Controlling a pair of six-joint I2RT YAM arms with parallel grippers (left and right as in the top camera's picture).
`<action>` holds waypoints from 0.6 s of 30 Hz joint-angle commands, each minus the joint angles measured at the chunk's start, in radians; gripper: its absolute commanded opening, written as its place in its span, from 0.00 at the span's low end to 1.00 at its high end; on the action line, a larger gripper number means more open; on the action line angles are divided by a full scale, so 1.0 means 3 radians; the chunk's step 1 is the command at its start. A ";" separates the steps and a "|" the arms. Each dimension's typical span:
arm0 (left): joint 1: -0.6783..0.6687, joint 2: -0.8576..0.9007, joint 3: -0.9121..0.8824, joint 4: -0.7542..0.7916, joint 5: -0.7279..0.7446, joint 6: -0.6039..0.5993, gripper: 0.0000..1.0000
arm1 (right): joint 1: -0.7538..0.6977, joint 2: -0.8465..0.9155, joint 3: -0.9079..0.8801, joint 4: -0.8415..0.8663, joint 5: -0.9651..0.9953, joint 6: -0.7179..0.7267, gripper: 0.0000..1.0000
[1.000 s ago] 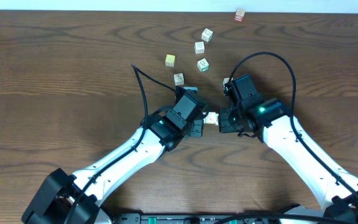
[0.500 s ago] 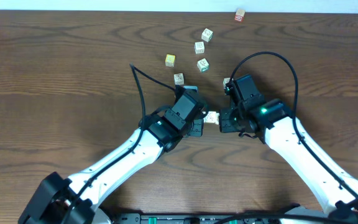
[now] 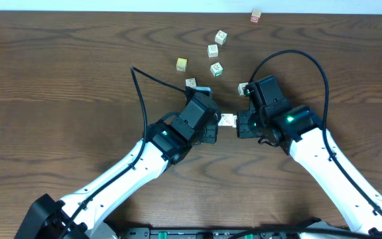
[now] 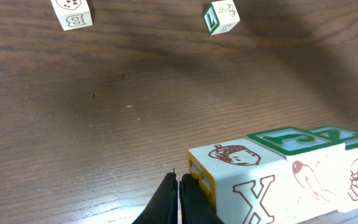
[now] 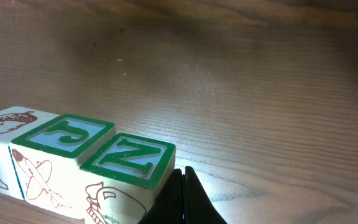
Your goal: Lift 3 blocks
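**Row (image 3: 227, 121) of three blocks.** The blocks are laid end to end and squeezed lengthwise between the two claws.
- Acorn block (image 4: 229, 180): set against the left claw.
- N block (image 5: 129, 165): set against the right claw.
- J block (image 5: 61, 140): carried in the middle by end pressure alone.

**Left claw (image 3: 215, 124).** The fingers are pressed together with nothing pinched between them. The closed tip is butted against the nearest end of the row.

**Right claw (image 3: 239, 124).** The fingers are likewise pressed together. The tip is butted against the opposite end, facing the left claw across the row.

**Clearance.** The row is off the desk (image 3: 58, 79).

**Loose blocks (image 3: 213, 50).** Several are scattered beyond the claw tips, well apart from the row. A stray block (image 3: 243, 87) lies near the back of the right claw.

**Hazards, as judged.**
- The row is held by squeeze only. If the claws were let drift apart, the J block would likely drop out first.
- If one claw were raised faster than the other, the row could buckle at a joint.
- The closed tips are narrow, so an off-centre push could twist an end block out of line.
- The J and N tops look slightly stepped from the right wrist, which favours a slip there.
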 commanded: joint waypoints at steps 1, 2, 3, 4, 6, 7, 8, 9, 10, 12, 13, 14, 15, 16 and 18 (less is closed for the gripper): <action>-0.0238 -0.0123 0.0379 0.0278 0.0858 0.0033 0.07 | 0.0203 -0.0015 0.0192 0.0107 -0.1305 -0.0080 0.01; -0.0238 -0.0123 0.0379 0.0270 0.0858 0.0033 0.08 | 0.0203 -0.0017 0.0193 0.0107 -0.1305 -0.0080 0.01; -0.0238 -0.0123 0.0379 0.0267 0.0860 0.0033 0.07 | 0.0203 -0.0019 0.0193 0.0104 -0.1305 -0.0080 0.01; -0.0238 -0.0123 0.0379 0.0267 0.0860 0.0034 0.07 | 0.0203 -0.0019 0.0193 0.0100 -0.1305 -0.0080 0.01; -0.0238 -0.0123 0.0379 0.0268 0.0858 0.0033 0.07 | 0.0203 -0.0019 0.0193 0.0093 -0.1305 -0.0080 0.01; -0.0238 -0.0123 0.0379 0.0268 0.0858 0.0033 0.07 | 0.0203 -0.0019 0.0193 0.0092 -0.1306 -0.0080 0.01; -0.0238 -0.0123 0.0380 0.0268 0.0860 0.0033 0.07 | 0.0203 -0.0019 0.0193 0.0093 -0.1306 -0.0080 0.01; -0.0238 -0.0123 0.0380 0.0268 0.0860 0.0033 0.07 | 0.0203 -0.0020 0.0193 0.0092 -0.1306 -0.0080 0.01; -0.0238 -0.0123 0.0383 0.0267 0.0860 0.0033 0.07 | 0.0203 -0.0020 0.0193 0.0093 -0.1306 -0.0080 0.01; -0.0238 -0.0123 0.0387 0.0267 0.0860 0.0033 0.07 | 0.0203 -0.0020 0.0193 0.0092 -0.1307 -0.0080 0.01; -0.0238 -0.0125 0.0389 0.0267 0.0860 0.0033 0.07 | 0.0203 -0.0020 0.0193 0.0090 -0.1306 -0.0080 0.01; -0.0238 -0.0126 0.0393 0.0263 0.0860 0.0033 0.07 | 0.0203 -0.0020 0.0193 0.0089 -0.1306 -0.0080 0.01; -0.0238 -0.0130 0.0402 0.0253 0.0860 0.0034 0.07 | 0.0203 -0.0020 0.0193 0.0090 -0.1306 -0.0080 0.01; -0.0238 -0.0130 0.0408 0.0243 0.0860 0.0034 0.07 | 0.0203 -0.0020 0.0193 0.0090 -0.1306 -0.0080 0.01; -0.0238 -0.0136 0.0422 0.0225 0.0858 0.0036 0.07 | 0.0203 -0.0020 0.0193 0.0090 -0.1306 -0.0080 0.01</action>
